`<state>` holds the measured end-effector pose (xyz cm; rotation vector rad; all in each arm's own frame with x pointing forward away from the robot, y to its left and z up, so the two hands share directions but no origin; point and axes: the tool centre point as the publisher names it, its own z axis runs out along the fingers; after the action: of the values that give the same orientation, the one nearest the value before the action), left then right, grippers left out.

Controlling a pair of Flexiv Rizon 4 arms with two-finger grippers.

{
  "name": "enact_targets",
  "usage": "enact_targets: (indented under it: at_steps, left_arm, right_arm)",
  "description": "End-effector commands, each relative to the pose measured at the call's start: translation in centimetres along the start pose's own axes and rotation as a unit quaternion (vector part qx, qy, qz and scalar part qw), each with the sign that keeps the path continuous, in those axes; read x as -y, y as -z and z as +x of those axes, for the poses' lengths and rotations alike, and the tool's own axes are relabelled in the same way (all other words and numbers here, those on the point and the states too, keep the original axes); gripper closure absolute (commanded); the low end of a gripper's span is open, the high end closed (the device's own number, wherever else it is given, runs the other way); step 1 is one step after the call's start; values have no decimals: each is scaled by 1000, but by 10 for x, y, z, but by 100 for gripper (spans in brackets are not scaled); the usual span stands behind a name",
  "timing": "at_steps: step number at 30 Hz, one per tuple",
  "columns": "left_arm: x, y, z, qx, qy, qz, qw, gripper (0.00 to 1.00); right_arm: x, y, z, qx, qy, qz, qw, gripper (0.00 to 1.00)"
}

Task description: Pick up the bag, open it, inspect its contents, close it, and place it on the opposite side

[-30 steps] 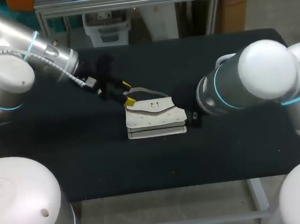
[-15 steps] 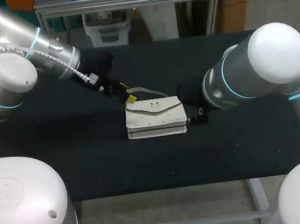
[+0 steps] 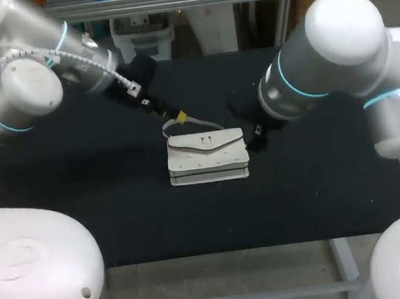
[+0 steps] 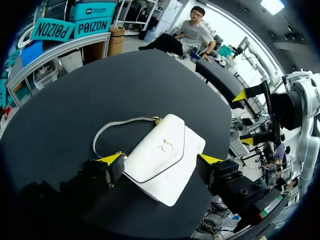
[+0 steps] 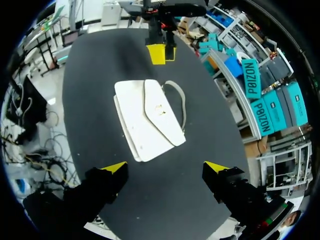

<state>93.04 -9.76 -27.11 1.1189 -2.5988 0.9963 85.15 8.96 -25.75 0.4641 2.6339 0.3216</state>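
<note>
A small white bag [image 3: 207, 156] with a closed flap and a metal clasp lies flat at the middle of the black table [image 3: 107, 198]. Its thin strap [image 3: 183, 123] loops out at the far left. My left gripper [image 3: 173, 115] hovers open just beyond the strap, apart from it. In the left wrist view the bag [image 4: 167, 157] lies below and ahead of the open left gripper [image 4: 161, 159]. My right gripper [image 3: 258, 136] is by the bag's right end, mostly hidden under the arm. The right gripper [image 5: 167, 166] is open, with the bag [image 5: 147, 117] ahead of it.
The table's near edge [image 3: 215, 252] runs below the bag. A metal frame [image 3: 168, 3] stands along the far edge. My big arm links hang over both sides of the table.
The left gripper has drawn back and away from the bag's top left corner. The right arm has risen and swung toward the far side. The bag has stayed put.
</note>
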Motion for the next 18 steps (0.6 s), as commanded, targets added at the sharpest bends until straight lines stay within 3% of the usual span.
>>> enact_targets:
  at_steps: [1,9,18]
  left_arm:
    - [11,0,-1,71,105,-97,987,0]
    - [0,5,-16,89,170,-129,973,0]
    - [-22,-1,-29,64,242,-122,960,0]
  right_arm:
    - [-17,2,-15,-50,-11,96,994,0]
    - [-10,-2,-30,-127,-99,136,978,0]
    - [15,-9,-35,-152,-217,166,950,0]
